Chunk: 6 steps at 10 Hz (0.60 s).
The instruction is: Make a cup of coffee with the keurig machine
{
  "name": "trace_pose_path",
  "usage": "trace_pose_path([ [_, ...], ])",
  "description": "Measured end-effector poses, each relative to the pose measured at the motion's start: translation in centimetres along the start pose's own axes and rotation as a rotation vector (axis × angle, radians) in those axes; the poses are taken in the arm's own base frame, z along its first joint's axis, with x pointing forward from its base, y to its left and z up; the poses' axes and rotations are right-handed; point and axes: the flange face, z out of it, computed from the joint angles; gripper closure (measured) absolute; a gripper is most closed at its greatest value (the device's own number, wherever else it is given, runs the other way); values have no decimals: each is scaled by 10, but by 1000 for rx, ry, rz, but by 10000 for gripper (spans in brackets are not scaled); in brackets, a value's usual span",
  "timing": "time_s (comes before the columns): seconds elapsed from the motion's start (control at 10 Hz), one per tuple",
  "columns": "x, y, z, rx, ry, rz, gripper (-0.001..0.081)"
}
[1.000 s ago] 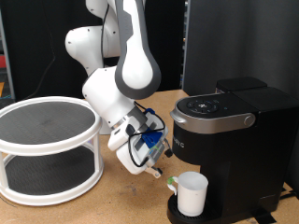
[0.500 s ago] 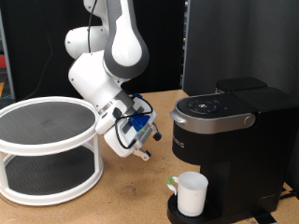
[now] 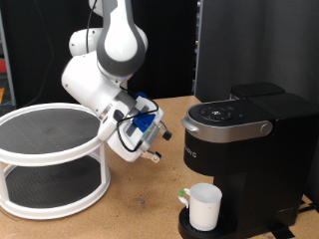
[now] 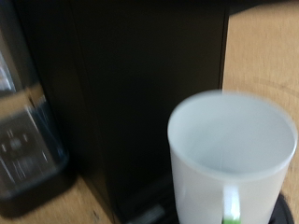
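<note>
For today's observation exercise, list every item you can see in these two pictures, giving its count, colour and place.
cup: one, white, on the machine's drip tray, exterior view's bottom right.
keurig machine: one, black with silver-grey lid handle, exterior view's right.
two-tier round stand: one, white with dark mesh shelves, exterior view's left.
table: one, light wood, beneath everything.
arm: one, white, exterior view's top centre.
hand: one, white with blue parts, between stand and machine, holding nothing visible.

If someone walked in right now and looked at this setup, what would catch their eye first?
Probably the large matte black keurig machine at the exterior view's right, with the plain white cylindrical cup already standing on its drip tray. Next, the white robot arm's end effector, hanging empty in the air between the machine and a white two-tier round rack at the left.
</note>
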Motion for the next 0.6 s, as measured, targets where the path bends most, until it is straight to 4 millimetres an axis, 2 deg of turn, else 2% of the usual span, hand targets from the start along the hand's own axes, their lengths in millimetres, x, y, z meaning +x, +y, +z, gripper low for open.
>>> trace_pose_path([
  [0.3,20,-12,-32,67,46,10,-2],
  [0.6,41,-32,-61,106,99,18,-2],
])
